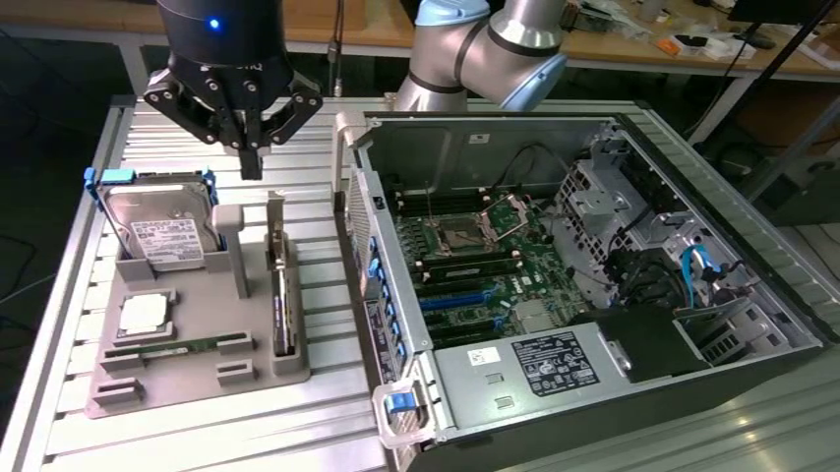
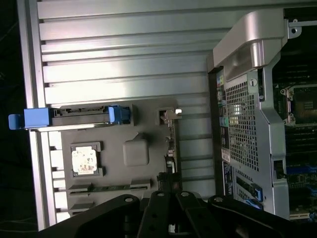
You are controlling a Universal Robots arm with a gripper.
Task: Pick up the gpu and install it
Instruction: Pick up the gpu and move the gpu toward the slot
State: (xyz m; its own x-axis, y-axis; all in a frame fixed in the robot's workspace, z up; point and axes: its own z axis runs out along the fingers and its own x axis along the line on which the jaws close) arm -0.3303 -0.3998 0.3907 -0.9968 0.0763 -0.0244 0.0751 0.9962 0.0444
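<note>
The gpu (image 1: 278, 287) stands on its long edge in a slot of the grey holder tray (image 1: 197, 379), its silver bracket at the far end. In the wrist view the gpu (image 2: 171, 141) is a thin dark strip seen edge-on. My gripper (image 1: 251, 162) hangs above the tray's far end, a little to the exterior view's left of the card and well clear of it. Its fingers are shut with nothing between them. In the wrist view the gripper (image 2: 166, 182) sits over the near end of the card.
The open computer case (image 1: 617, 393) lies at the exterior view's right, motherboard (image 1: 499, 265) exposed. The tray also holds a hard drive in a blue-handled frame (image 1: 160, 231), a processor (image 1: 145, 313) and a green memory stick (image 1: 177, 346). A ribbed metal table (image 1: 302, 433) carries everything.
</note>
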